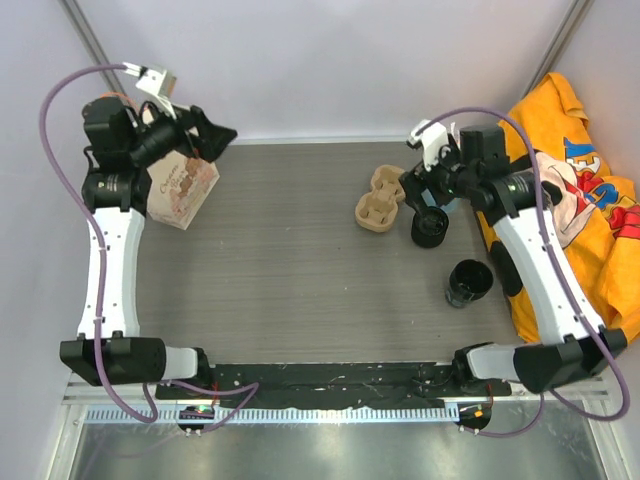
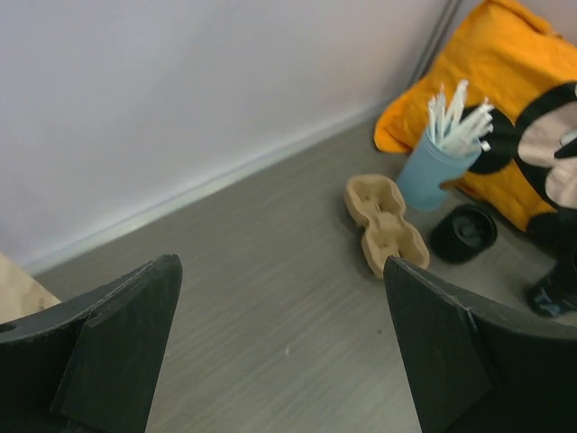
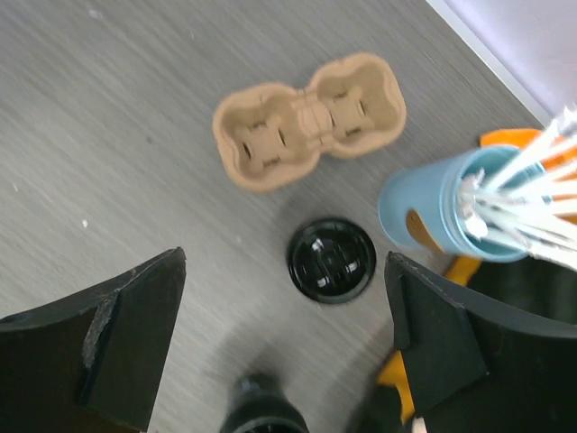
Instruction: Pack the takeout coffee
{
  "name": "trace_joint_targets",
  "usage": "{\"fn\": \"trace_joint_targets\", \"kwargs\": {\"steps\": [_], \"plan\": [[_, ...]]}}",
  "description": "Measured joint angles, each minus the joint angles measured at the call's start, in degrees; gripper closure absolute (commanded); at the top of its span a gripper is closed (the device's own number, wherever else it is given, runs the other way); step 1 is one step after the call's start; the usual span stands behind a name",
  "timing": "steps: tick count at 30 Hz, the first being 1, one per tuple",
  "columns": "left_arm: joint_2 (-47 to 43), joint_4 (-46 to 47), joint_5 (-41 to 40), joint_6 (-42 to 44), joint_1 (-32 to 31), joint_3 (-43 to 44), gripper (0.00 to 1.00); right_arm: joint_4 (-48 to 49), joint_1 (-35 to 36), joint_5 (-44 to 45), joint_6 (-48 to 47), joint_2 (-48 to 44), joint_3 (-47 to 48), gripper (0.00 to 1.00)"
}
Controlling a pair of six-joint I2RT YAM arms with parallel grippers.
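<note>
Packing has not begun, judging from above: the cardboard carrier (image 1: pixel 381 200) lies flat on the table (image 1: pixel 290 270) with both wells empty, and the takeout coffee (image 1: pixel 430 226) stands just beside its right side, not in it. The right gripper (image 1: pixel 422 195) hangs over that cup with its jaws spread and nothing between them, which reads as a line-up for a grasp rather than a hold. A slightly larger glossy black cup (image 1: pixel 468 282) stands nearer the arm bases. The left gripper (image 1: pixel 212 138) is at the far left corner by a brown paper bag (image 1: pixel 185 188), spread wide and empty, likely out of the way so that the right arm has the working side to itself. From the left wrist, the dark fingers (image 2: pixel 117 352) frame a long look across the table to the carrier, with a blue tumbler (image 2: pixel 431 171) of white straws just beside its far end and an orange cloth (image 2: pixel 487 81) beyond. From the right wrist, the fingers stand wide to either side of the coffee (image 3: pixel 332 259), which sits upright between the carrier and the tumbler, touching neither; its width looks a match for one well. The tumbler is near enough that a closing finger on that side could brush it.
</note>
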Motion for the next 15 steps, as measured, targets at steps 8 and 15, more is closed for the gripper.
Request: {"fn": "trace_joint_targets", "kwargs": {"steps": [8,15], "plan": [[-5.2,-5.1,2.0,6.5,-3.3,-14.9,0.0,-7.4,-0.4,5.6,-9.1,-14.5,-11.5,0.25],[-9.4,-8.9,6.1,13.2,-7.8,-24.7,0.0,-14.1,-0.4,10.3,-13.6,-22.7,-21.7,0.41]]}}
